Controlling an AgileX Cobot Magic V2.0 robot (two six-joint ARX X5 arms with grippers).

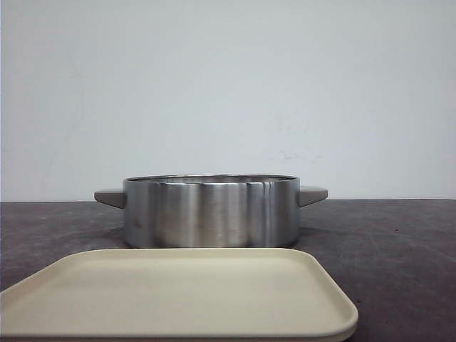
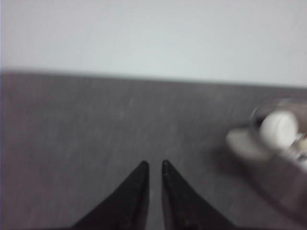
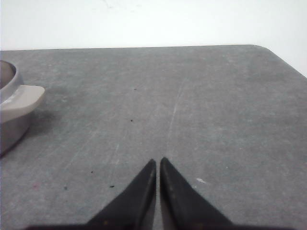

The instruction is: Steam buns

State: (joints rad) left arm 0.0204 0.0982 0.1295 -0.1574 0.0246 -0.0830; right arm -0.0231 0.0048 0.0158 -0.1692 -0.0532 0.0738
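A brushed steel pot with beige handles stands at the middle of the dark table; its inside is hidden in the front view. In the blurred left wrist view the pot shows one white bun inside; no face can be made out, and other buns are only partly in view. My left gripper is shut and empty over bare table, to the pot's left. My right gripper is shut and empty over bare table, to the right of the pot's handle. Neither gripper shows in the front view.
A cream rounded tray lies in front of the pot with nothing on it. The grey table's rounded far corner and a white wall lie beyond.
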